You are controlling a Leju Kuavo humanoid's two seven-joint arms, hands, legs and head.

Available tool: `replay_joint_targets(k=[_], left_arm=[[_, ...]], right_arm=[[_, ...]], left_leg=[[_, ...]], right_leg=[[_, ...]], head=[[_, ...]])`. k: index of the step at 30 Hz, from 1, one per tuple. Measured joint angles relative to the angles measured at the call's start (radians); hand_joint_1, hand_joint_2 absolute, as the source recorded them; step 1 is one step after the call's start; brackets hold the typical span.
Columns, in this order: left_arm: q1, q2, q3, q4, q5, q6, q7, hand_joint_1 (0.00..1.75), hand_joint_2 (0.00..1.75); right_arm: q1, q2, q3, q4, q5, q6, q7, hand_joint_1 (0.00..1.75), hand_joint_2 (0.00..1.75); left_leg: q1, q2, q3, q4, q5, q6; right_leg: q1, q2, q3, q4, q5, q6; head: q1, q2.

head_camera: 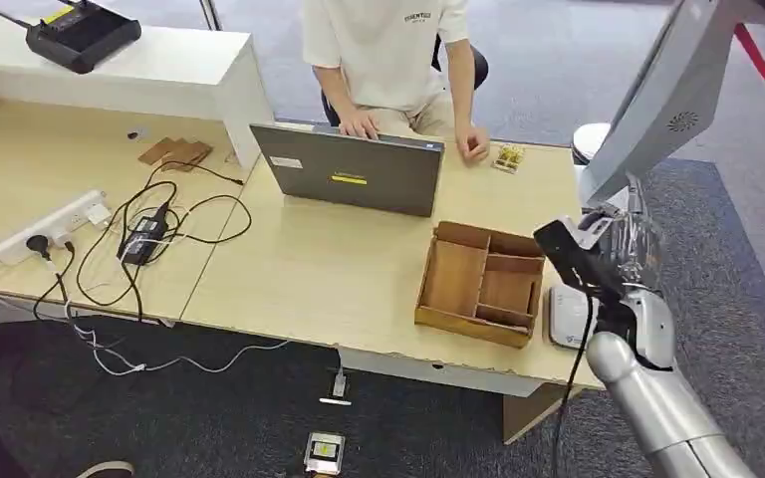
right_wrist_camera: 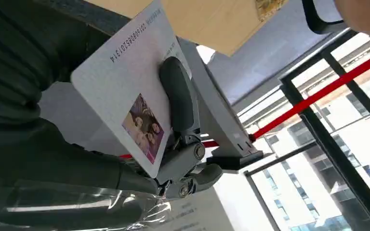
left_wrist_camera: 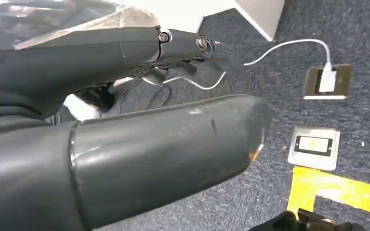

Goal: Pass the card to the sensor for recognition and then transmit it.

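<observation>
Card [right_wrist_camera: 130, 91], white with a small photo and a printed number, is pinched between the thumb and a dark finger [right_wrist_camera: 178, 94] of the right hand [head_camera: 608, 259], raised at the table's [head_camera: 309, 269] right end. Just below it a white sensor pad [head_camera: 564, 317] is seen, partly hidden by the hand. To its left a wooden divided tray [head_camera: 480, 284] is set, a laptop [head_camera: 349, 169] and a person [head_camera: 388, 50] farther off. The left hand [left_wrist_camera: 125, 106] is seen over carpet, nothing visibly held; whether its fingers are spread cannot be told.
</observation>
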Motion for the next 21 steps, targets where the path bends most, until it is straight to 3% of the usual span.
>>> replay_joint_targets(k=[7,21], left_arm=[[0.003,0.001,0.006,0.0,0.011,0.008,0.004,0.0,0.0],[0.001,0.002,0.005,0.0,0.011,0.006,0.012,0.0,0.0]], right_arm=[[0.075,-0.025,-0.048,-0.009,-0.01,-0.004,-0.011,1.55,1.75],[0.104,-0.011,-0.063,0.067,0.052,0.037,-0.02,1.55,1.75]], left_leg=[[0.0,0.0,0.0,0.0,0.0,0.0],[0.0,0.0,0.0,0.0,0.0,0.0]], right_leg=[[0.0,0.0,0.0,0.0,0.0,0.0],[0.0,0.0,0.0,0.0,0.0,0.0]], head=[[0.0,0.0],[0.0,0.0]])
